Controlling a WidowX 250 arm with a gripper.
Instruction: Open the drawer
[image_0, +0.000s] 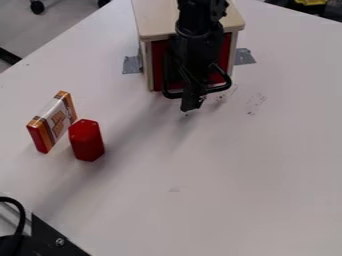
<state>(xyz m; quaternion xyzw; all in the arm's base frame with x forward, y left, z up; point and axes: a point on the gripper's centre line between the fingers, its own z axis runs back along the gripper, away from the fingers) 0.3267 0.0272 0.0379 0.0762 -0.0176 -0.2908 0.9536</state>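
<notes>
White tabletop (254, 170) beneath and all around the box (150, 20), with grey floor (40, 47) beyond the edge on the view's left. On that floor, two dark castors (37, 7), well apart from the box. Past the far right edge, beyond the box, something yellow (310, 2) among black. Counted: one box with a pale top, one drawer (158, 60) with a red front set in the box's near face, apparently closed, and one black handle (220, 88) before that front. Two pieces of grey tape (132, 64), one on each side of the box; dark smudges (256, 100) near its right. One gripper (192, 102), hanging just before the box at the handle; impossible to tell whether open or closed. One carton (59, 120) and one red block (87, 140), close together, nearer the camera and left of the box. At the near left corner, far from the box, one black plate (53, 237) and one cable (21, 215). Wide room for moving from the box toward the camera and to the right.
</notes>
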